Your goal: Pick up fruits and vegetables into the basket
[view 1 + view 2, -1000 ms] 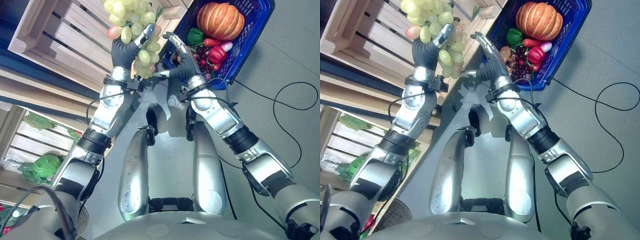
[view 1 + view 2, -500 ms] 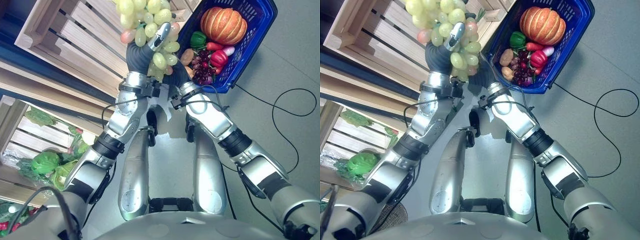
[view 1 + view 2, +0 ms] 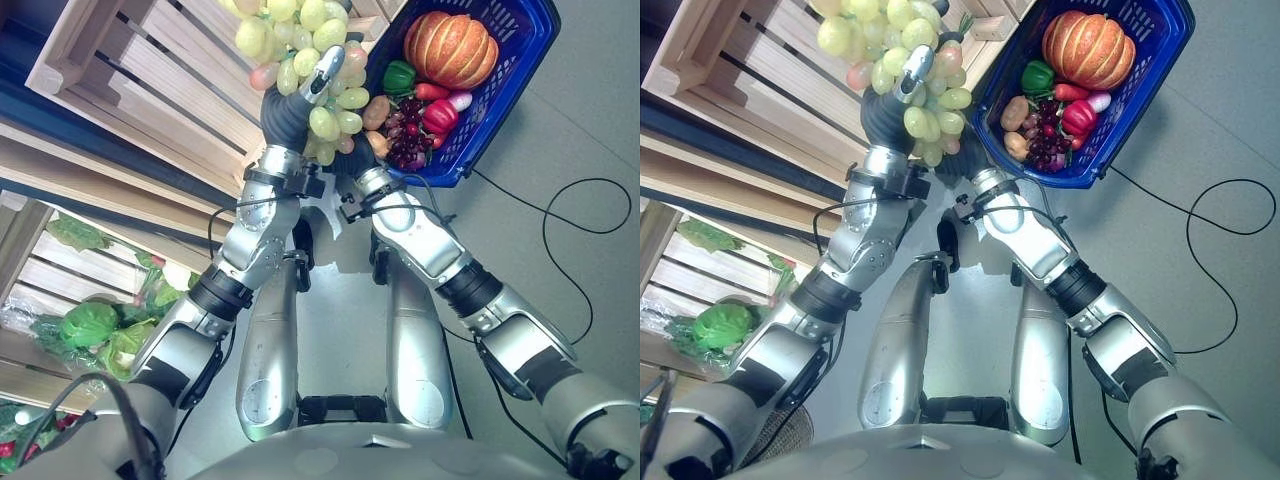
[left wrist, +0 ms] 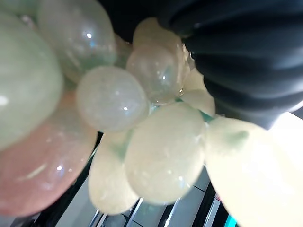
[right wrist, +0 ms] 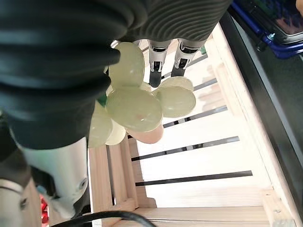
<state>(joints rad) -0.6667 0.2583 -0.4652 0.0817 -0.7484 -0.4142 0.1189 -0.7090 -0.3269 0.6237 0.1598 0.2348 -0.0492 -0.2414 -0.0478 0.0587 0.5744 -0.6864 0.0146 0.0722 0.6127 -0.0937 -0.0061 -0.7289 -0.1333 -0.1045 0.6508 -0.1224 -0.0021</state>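
Left eye view: a bunch of green grapes (image 3: 300, 40), with a few pinkish ones among them, is held up by the left hand (image 3: 290, 105) in front of a wooden crate (image 3: 130, 70). The fingers of that hand are curled round the bunch, one dark-tipped finger (image 3: 325, 72) lying across the grapes. The bunch is raised just beside the near corner of the blue basket (image 3: 520, 60), not inside it.

The right hand (image 3: 352, 158) is seen just under the lower grapes, close against the left wrist; most of it is hidden behind the bunch, so whether its fingers are curled or straight cannot be told from the eye views. In the right wrist view two straight fingers (image 5: 156, 64) are seen reaching down beside the grapes (image 5: 135, 106), touching or nearly touching them, with the crate slats behind.

Inside the basket, which stands on the grey floor (image 3: 590, 130), an orange pumpkin (image 3: 450, 48), a green pepper (image 3: 398, 76), a red pepper (image 3: 437, 115), dark red grapes (image 3: 408, 145) and a brown potato (image 3: 377, 112) are lying. Leafy greens (image 3: 90, 325) are seen in a lower crate at the robot's left.
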